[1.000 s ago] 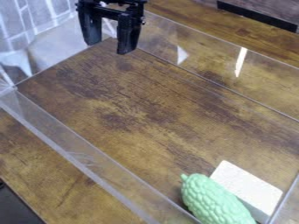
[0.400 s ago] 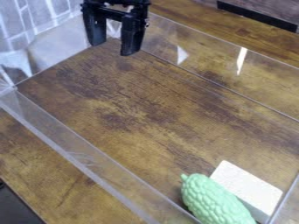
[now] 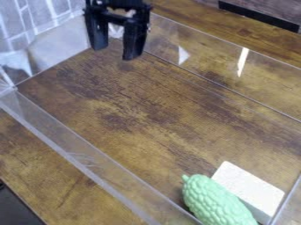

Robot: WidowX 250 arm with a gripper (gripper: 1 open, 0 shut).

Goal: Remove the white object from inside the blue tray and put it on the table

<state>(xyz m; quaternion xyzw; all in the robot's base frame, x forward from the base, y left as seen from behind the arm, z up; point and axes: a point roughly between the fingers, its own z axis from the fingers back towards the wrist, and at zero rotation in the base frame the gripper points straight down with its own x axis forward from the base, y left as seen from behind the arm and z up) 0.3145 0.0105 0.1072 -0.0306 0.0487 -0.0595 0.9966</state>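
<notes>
From my camera I see the gripper (image 3: 116,44) spread and holding nothing, and a white block (image 3: 248,191) on the desk (image 3: 141,114) beside the bumpy green thing (image 3: 216,202); with no blue tray visible, I can't confirm the removal is finished.

Worktop (image 3: 153,114): dark brown wood grain, streaked near-black below the jaws (image 3: 115,40), with paler tan, worn patches towards the near left. Jaws: black. Bumpy object (image 3: 216,202) far below and to the right of the jaws: pale mint green. Block (image 3: 249,191) beside it: plain white. Walls (image 3: 84,160): clear, colourless, with whitish glare. Cloth-like backdrop (image 3: 38,19) beside the jaws: white with blue-grey streaks.
</notes>
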